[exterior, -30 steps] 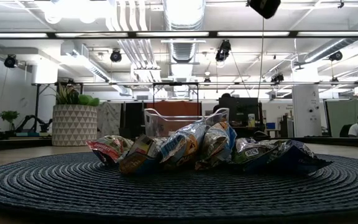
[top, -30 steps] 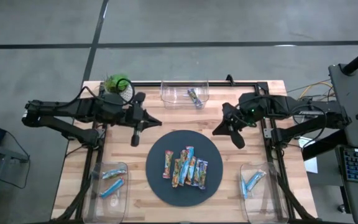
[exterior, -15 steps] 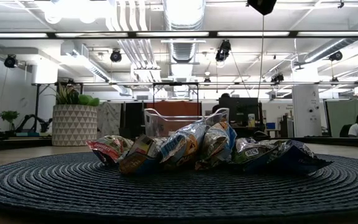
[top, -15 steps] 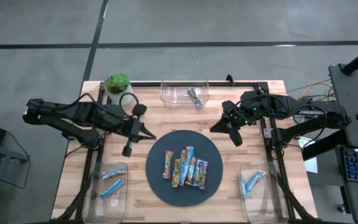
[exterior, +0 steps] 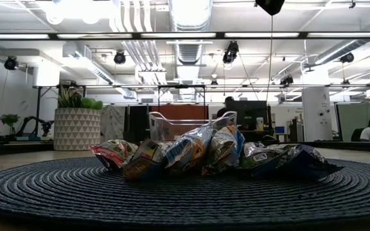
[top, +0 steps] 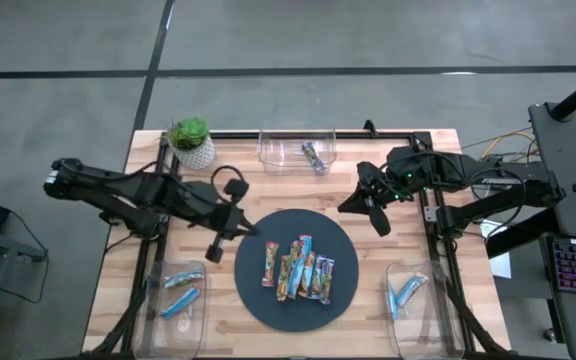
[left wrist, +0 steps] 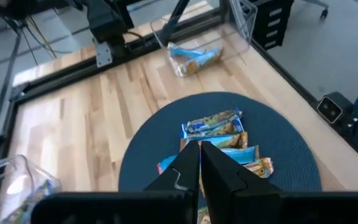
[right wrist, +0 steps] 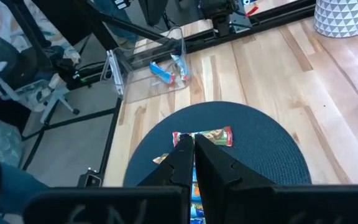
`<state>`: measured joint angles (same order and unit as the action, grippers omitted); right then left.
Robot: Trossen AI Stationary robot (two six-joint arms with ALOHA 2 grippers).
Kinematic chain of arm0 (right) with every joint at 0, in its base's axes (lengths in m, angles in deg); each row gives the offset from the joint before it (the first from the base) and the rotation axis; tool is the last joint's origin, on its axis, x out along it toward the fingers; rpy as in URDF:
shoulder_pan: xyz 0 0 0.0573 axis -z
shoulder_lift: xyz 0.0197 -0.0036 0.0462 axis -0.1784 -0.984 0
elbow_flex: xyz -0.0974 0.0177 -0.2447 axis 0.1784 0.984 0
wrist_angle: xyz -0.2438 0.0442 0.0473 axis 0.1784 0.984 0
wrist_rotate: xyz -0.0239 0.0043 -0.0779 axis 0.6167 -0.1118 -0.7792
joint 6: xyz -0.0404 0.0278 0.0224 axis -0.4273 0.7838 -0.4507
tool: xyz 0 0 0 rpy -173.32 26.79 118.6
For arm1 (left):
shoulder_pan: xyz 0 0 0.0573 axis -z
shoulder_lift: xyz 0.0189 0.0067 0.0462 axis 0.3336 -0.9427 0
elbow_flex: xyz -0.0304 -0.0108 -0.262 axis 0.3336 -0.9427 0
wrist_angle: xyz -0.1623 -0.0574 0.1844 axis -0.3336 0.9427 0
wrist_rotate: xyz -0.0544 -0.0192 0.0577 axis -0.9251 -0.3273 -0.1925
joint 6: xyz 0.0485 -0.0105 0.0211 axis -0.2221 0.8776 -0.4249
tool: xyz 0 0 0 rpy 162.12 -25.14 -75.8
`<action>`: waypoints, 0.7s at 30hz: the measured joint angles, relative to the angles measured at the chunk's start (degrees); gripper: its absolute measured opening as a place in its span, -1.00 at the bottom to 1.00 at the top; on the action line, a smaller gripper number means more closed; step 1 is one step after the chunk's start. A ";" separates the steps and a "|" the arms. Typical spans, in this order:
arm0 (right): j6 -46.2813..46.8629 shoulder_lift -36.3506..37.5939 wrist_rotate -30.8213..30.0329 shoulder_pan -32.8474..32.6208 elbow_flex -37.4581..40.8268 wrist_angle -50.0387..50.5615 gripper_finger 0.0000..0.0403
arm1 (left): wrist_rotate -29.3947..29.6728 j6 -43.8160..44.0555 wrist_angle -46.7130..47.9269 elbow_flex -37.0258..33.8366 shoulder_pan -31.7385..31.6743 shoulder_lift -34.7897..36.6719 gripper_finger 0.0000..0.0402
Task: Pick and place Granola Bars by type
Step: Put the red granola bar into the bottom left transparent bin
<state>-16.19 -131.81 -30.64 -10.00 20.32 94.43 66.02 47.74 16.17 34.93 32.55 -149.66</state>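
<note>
Pale plank tabletop (top: 298, 185) fills mid-frame; we see shiny granola bars (top: 298, 268) heaped on the round woven mat (top: 258, 300). Our left gripper (top: 230, 238), fingers pressed together and empty, hangs at the mat's upper-left edge; the right gripper (top: 366, 212), likewise closed, upper right.

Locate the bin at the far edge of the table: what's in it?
In the high view, the clear bin sits at the table's far edge, centred above the round mat, right of the potted plant, holding one granola bar.
</note>
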 joint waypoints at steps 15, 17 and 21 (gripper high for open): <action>-0.42 0.00 0.13 0.00 0.02 0.13 -0.96 | 0.16 6.10 9.93 16.53 -1.48 -13.68 -0.99; -0.42 0.00 0.13 0.00 0.02 0.13 -0.96 | 0.15 7.11 10.64 17.88 -1.96 -15.01 -0.97; -0.39 0.00 0.13 0.00 0.04 0.15 -0.96 | 0.24 8.67 10.59 19.18 -2.26 -16.24 -0.84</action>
<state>-16.57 -131.81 -30.51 -10.00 20.37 94.58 66.26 56.41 26.75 54.11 30.29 -165.90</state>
